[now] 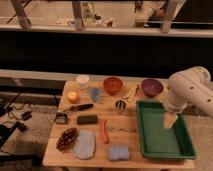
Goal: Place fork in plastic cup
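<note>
A slim silver fork (pixel 123 129) lies flat on the wooden table (pixel 95 156), just right of the orange carrot (pixel 104 131) and left of the green tray. The small pale blue plastic cup (pixel 95 93) stands upright near the back of the table, between the orange fruit and the red bowl. My gripper (pixel 170 121) hangs over the green tray (pixel 150 145) at the right, well away from fork and cup, open with nothing between its fingers. The white arm (pixel 190 90) comes in from the right edge.
A white round container (pixel 83 80), orange fruit (pixel 73 96), red bowl (pixel 113 85), purple bowl (pixel 152 87), banana (pixel 131 93), metal cup (pixel 120 106), black-handled knife (pixel 76 108), dark block (pixel 87 119), grapes (pixel 67 138), grey cloth (pixel 84 144) and blue sponge (pixel 119 152) crowd the table.
</note>
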You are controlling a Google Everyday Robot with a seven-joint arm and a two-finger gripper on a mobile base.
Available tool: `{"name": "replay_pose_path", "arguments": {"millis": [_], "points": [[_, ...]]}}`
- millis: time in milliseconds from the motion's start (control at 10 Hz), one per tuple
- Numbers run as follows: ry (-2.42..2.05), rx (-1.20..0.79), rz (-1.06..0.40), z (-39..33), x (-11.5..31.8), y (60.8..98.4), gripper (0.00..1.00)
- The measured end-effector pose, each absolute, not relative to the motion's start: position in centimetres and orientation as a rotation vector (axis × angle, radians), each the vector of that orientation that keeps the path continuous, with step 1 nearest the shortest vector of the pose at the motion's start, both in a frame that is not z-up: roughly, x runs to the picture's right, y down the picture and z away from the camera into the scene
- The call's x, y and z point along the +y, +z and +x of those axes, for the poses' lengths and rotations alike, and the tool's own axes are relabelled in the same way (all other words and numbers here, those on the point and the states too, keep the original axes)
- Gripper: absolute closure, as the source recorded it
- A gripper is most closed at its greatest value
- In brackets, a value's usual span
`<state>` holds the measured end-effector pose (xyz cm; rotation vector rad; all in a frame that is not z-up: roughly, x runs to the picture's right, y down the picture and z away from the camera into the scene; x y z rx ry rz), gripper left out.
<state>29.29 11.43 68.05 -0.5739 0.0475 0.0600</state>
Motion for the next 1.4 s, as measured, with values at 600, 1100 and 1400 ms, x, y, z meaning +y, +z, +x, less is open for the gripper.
{"name": "replay_pose_path", "arguments": {"millis": [600, 1100, 1400], "points": [[0.060, 0.048, -0.574, 29.3, 11.4, 68.0, 0.20], [0.058, 0.048, -0.576, 29.2, 11.6, 68.1, 0.20], [0.013, 0.013, -0.603, 26.2, 13.1, 67.9, 0.20]]}}
